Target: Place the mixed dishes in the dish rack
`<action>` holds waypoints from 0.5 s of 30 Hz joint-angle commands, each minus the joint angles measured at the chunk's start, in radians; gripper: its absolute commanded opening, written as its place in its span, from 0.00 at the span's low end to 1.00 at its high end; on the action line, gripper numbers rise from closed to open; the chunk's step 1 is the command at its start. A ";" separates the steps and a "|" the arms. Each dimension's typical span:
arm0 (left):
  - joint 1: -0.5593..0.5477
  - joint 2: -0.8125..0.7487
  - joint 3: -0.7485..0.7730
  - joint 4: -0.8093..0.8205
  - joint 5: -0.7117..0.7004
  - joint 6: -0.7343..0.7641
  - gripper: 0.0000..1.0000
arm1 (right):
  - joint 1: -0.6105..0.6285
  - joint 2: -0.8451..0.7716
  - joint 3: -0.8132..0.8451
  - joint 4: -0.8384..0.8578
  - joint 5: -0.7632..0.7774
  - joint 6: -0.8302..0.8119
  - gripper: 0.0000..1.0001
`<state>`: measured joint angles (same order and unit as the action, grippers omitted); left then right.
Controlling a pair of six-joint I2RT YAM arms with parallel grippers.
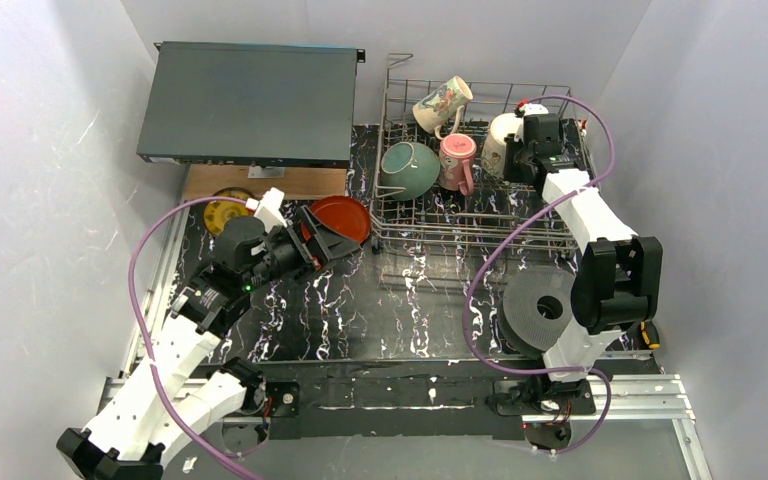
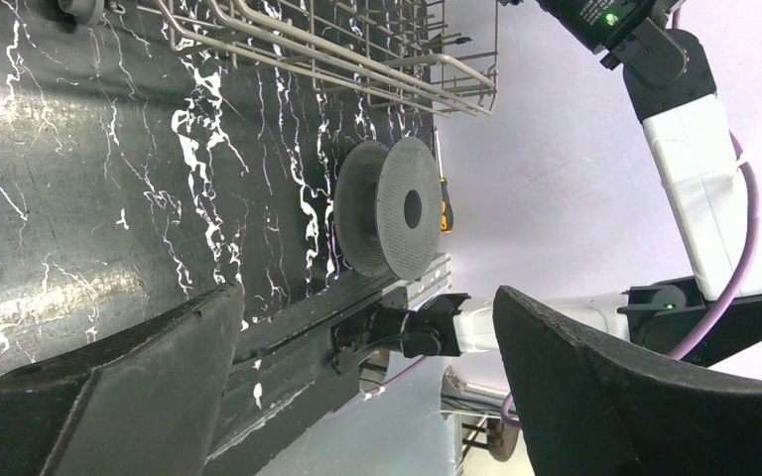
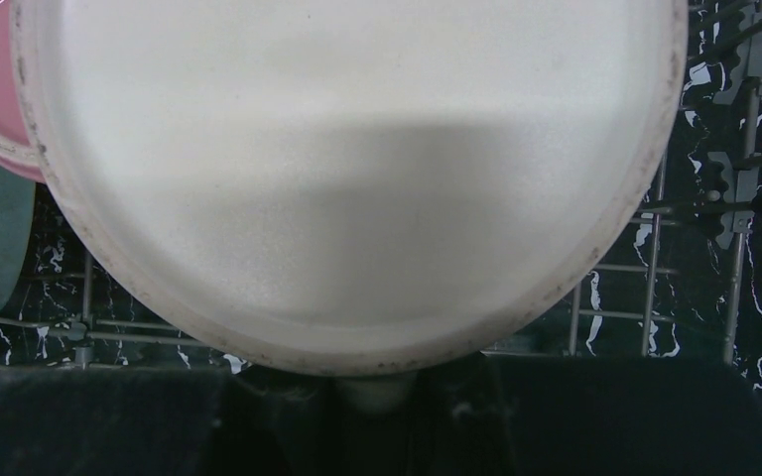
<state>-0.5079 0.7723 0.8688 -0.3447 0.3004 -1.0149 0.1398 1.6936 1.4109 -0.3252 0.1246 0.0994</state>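
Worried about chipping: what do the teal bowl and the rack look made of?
The teal bowl looks like glazed ceramic: a soft sheen and a thick rim. The dish rack looks like bare silvery metal wire: thin, shiny rods in a grid.

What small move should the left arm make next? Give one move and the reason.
Probably lower the open left gripper over the near rim of the red plate and close. The plate lies outside the rack, beside its left wall, while the bowl and two mugs already sit inside.
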 commanded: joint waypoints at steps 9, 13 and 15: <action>-0.002 0.008 0.028 0.010 0.026 -0.008 0.97 | 0.020 -0.019 0.076 0.132 -0.026 -0.031 0.01; -0.001 0.010 0.028 0.014 0.030 -0.012 0.97 | 0.021 -0.005 0.069 0.119 -0.016 -0.032 0.01; -0.003 0.009 0.030 0.015 0.032 -0.012 0.97 | 0.021 -0.002 0.062 0.114 -0.005 -0.030 0.01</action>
<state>-0.5079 0.7822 0.8688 -0.3435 0.3088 -1.0298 0.1577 1.7092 1.4109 -0.3416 0.1070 0.0799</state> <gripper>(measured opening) 0.967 0.276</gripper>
